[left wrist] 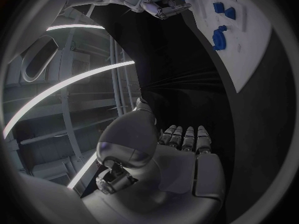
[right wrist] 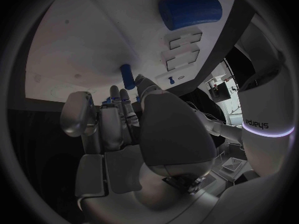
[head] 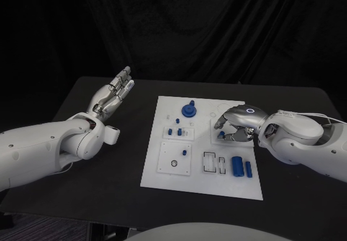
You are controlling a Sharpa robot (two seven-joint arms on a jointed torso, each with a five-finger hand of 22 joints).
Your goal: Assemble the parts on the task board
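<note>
Right robot hand curled over a small blue peg on the white board, grip unclear; lower straight. Left robot hand spread, idle.

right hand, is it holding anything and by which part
Cannot be told: the right hand curls over the task board, hiding its fingertips. The left hand holds nothing.

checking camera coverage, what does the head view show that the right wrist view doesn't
Head view alone: the left hand raised open off the board, and the blue knob-shaped part at the far end. Right wrist view alone: the inner side of the right hand's fingers. Both: the white task board, the right hand over it, and the large blue cylinder.
</note>
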